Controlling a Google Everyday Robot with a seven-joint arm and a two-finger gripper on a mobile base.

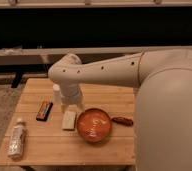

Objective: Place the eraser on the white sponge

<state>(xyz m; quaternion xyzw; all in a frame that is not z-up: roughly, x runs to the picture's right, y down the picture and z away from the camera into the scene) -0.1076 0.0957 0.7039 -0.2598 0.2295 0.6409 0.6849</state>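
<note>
The eraser (pixel 44 110), a dark flat block with an orange-red stripe, lies on the wooden table (pixel 49 145) left of centre. The white sponge (pixel 69 120), a cream flat pad, lies just right of it, next to the orange bowl (pixel 94 124). My gripper (pixel 72 105) hangs from the white arm above the table, just behind the sponge and right of the eraser. It touches neither.
A clear labelled bottle (pixel 16 138) lies at the table's front left. A reddish-brown elongated object (pixel 122 120) lies right of the bowl. A white upright cylinder (pixel 56 93) stands behind the gripper. My arm's large white body fills the right side.
</note>
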